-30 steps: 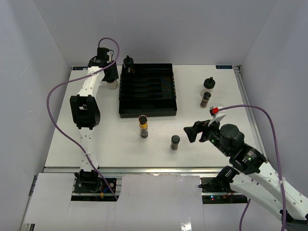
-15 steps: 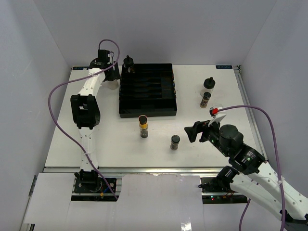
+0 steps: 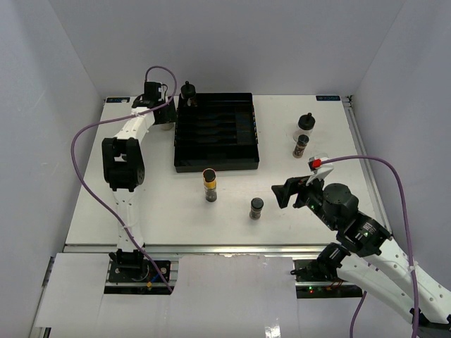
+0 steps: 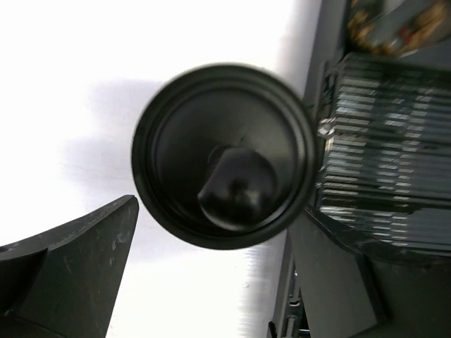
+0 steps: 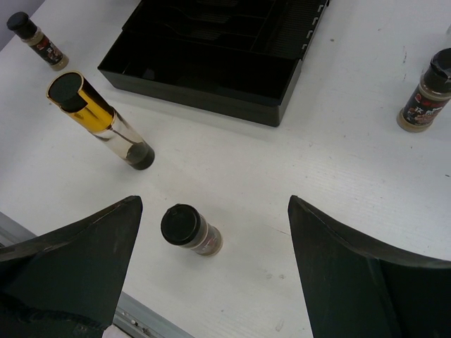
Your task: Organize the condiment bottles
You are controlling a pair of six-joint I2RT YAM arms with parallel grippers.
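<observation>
In the last second the left arm has sunk toward the white worktop (image 3: 162, 204), at the left side of the black slotted plastic tray (image 3: 217, 134); nothing else has shifted much, and no bottle has moved.

The left pincer (image 4: 215, 210) now looks straight down on a squat clear bottle with a black knobbed cap (image 4: 225, 183), which stands on the worktop just left of the tray, near the far-left corner; its two fingers are spread to either side of the cap and nothing is gripped; whether they touch the bottle I cannot tell.

The right pincer (image 5: 215, 201) hangs wide open and empty over the near-right part of the worktop, above a short dark spice jar with a black lid (image 5: 189, 229); the slim yellow-banded jar (image 5: 99, 120) stands between that jar and the tray's near edge.

A second squat knobbed bottle (image 3: 306, 125) and a dark spice jar (image 3: 300, 146) stand close together toward the right edge; a third knobbed bottle (image 3: 187, 91) sits at the tray's far-left corner, in or beside it I cannot say.

I judge the left arm is centring for a grasp; the sorting looks barely begun.
</observation>
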